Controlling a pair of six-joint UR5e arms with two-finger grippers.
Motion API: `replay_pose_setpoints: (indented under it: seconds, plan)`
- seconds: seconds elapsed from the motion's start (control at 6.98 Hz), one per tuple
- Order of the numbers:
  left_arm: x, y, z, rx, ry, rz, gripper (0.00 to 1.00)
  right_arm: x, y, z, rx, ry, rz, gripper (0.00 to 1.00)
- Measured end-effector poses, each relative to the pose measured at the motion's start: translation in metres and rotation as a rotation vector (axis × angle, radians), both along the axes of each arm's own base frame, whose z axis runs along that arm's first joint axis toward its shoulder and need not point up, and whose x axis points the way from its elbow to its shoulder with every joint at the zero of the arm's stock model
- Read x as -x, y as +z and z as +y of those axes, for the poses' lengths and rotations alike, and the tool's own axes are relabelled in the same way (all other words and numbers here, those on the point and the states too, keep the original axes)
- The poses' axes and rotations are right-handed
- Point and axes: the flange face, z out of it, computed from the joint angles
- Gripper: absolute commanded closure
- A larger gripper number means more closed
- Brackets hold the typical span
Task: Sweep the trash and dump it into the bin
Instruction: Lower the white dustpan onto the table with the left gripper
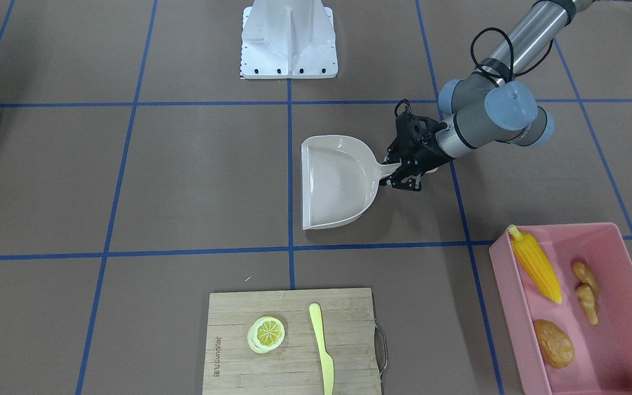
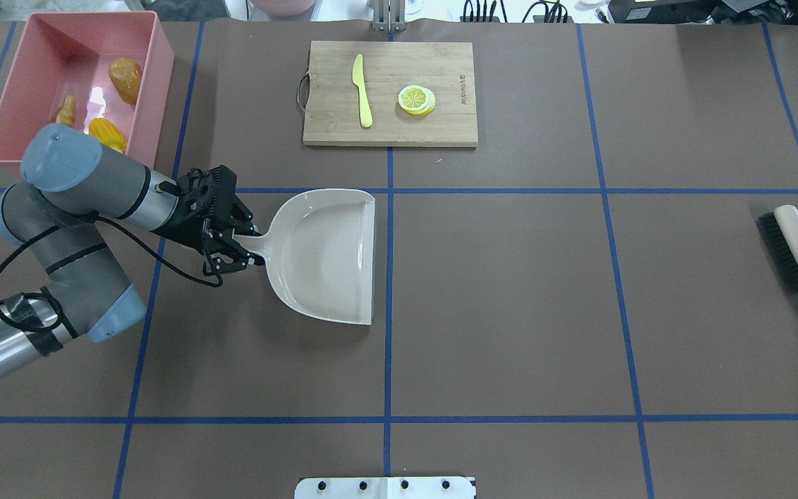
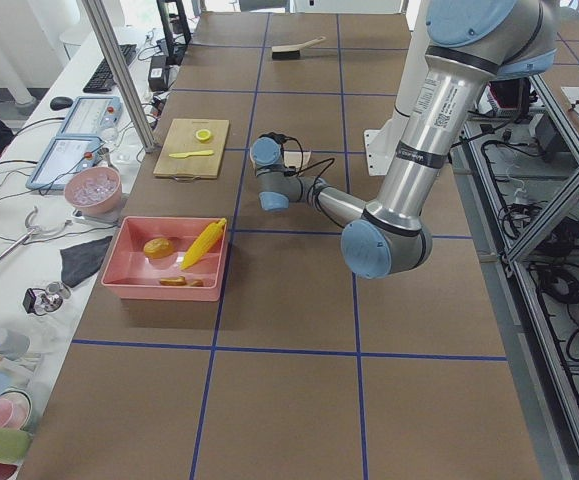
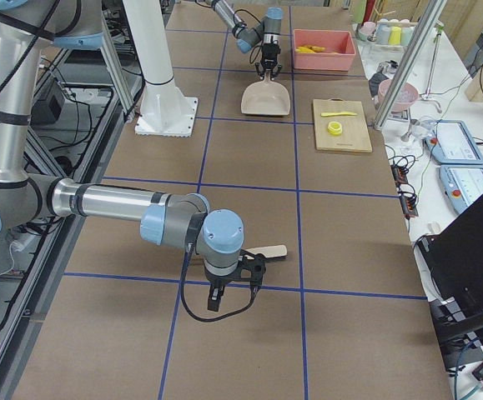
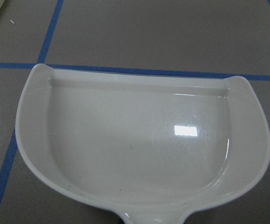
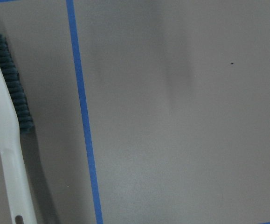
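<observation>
Trash first, from the front-facing camera: the corn cob [image 1: 535,266], the ginger root [image 1: 586,291] and the potato [image 1: 553,343] all lie inside the pink bin [image 1: 618,351], the cob leaning against one wall. The dustpan [image 1: 338,181] is held just above the table with nothing in it. The left gripper [image 1: 394,174] is closed on its handle. The lemon slice [image 1: 266,333] and yellow knife [image 1: 321,345] rest on the cutting board [image 1: 239,318], apart from the job.

From overhead, the same holds: three toy foods in the bin, pan empty, its mouth facing the table's middle. The brush [image 2: 797,253] lies alone on the table, well away on the robot's right.

The left-end view shows the bin with its load. The left arm's wrist hides the pan.

From the right-end view, the right gripper [image 4: 233,298] hangs just beside the brush handle, not touching it. Its fingers are apart.

The left wrist camera looks into a bare, glossy pan. The right wrist camera sees only the brush lying on the mat.

Judged from this, sweeping and dumping are done — what is left, at most, is setting down the pan, letting go of it and drawing the arms away.
</observation>
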Motion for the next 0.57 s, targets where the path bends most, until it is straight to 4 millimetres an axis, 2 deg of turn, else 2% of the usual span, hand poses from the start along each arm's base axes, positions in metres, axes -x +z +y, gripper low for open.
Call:
replay_pose_setpoints:
  seconds: [0.29,0.43,0.57]
  plan:
    - [-0.0024,0.0003,0.0024,-0.004,0.006,0.0,1.0,-0.0001,0.0001,0.0,0.0,0.0,0.001,0.0]
    - [-0.0032,0.0006,0.003,-0.004,0.008,0.0,0.83,-0.0001,0.0002,0.0001,0.0,0.0,0.001,0.0]
    - [-0.0038,0.0007,0.0036,-0.004,0.009,0.0,0.45,-0.0001,0.0002,0.0001,0.0,0.0,0.002,0.0]
